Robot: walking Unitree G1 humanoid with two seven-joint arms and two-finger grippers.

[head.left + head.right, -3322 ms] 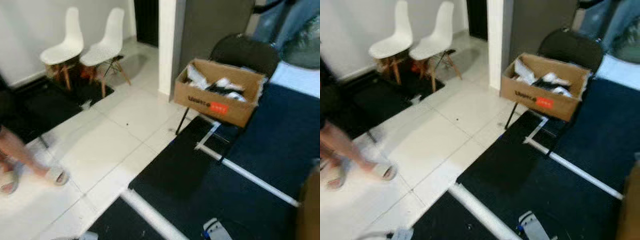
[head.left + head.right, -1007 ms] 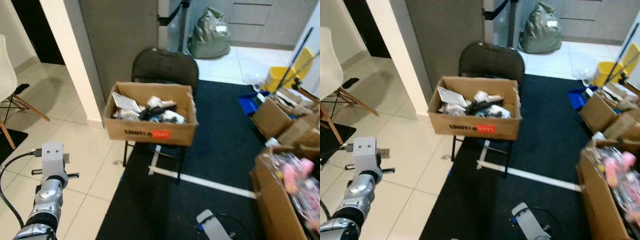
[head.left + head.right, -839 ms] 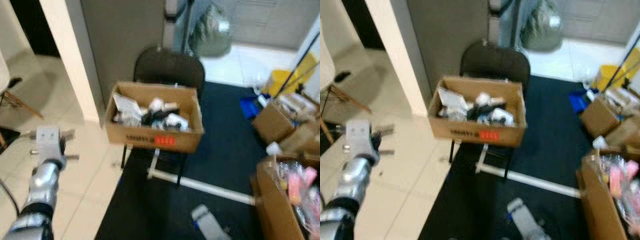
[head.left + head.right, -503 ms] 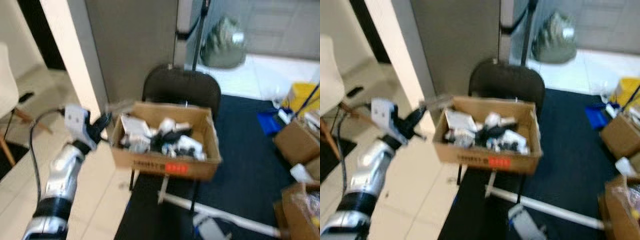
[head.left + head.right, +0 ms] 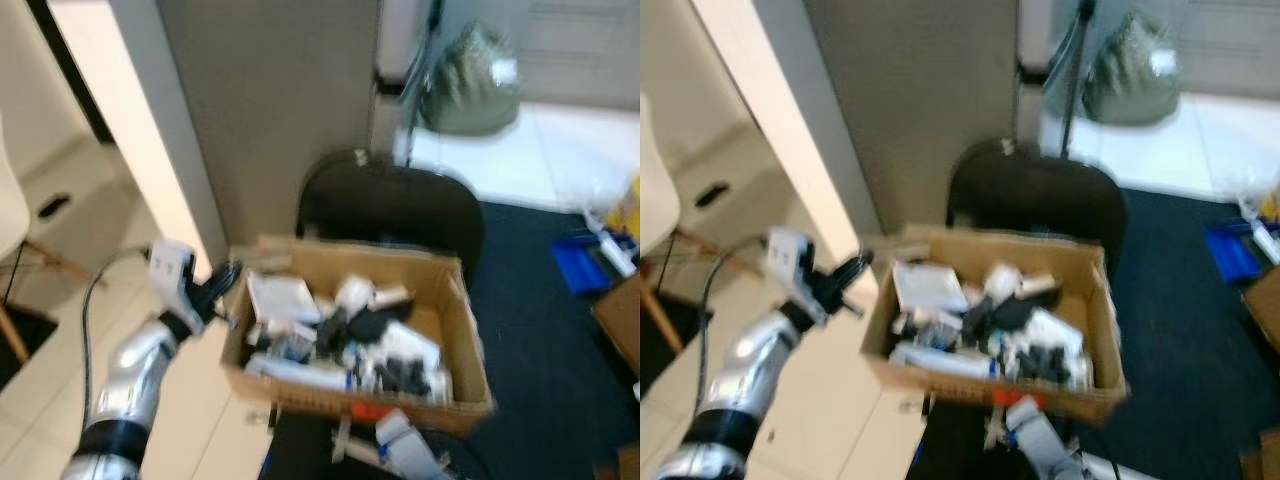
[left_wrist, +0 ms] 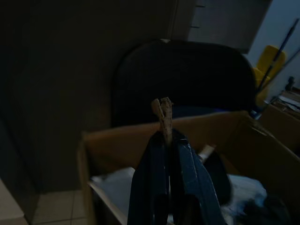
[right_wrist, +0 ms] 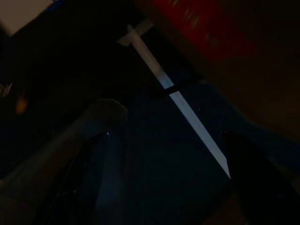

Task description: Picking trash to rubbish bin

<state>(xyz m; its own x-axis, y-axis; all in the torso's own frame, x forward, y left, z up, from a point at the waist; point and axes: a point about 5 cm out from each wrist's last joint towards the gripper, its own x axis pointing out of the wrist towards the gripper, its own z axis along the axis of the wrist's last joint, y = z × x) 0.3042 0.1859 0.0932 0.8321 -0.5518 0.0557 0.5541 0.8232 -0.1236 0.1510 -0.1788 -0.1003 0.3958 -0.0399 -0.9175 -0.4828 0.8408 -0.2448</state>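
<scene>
A brown cardboard box (image 5: pixel 350 398) crammed with white and black rubbish rests on the seat of a black chair (image 5: pixel 400 205). My left gripper (image 5: pixel 226 284) is raised just outside the box's near-left corner, shut on a thin tan scrap (image 6: pixel 162 115) that sticks out past its fingertips. In the left wrist view the scrap points over the box's rim toward the chair back. The right arm (image 5: pixel 400 448) hangs low in front of the box. Its gripper (image 7: pixel 159 187) is open over the dark carpet, the fingers (image 7: pixel 251 176) wide apart.
A grey wall and a white pillar (image 5: pixel 150 150) stand left of the chair. A grey-green rubbish bag (image 5: pixel 470 85) sits on white tiles behind. Dark carpet (image 5: pixel 1180 300) lies to the right, with a blue item (image 5: pixel 592 265). A white strip (image 7: pixel 178 101) crosses the carpet.
The camera has come closer to the box. My left arm has risen from over the tiles and reached to the box's left corner, holding the tan scrap.
</scene>
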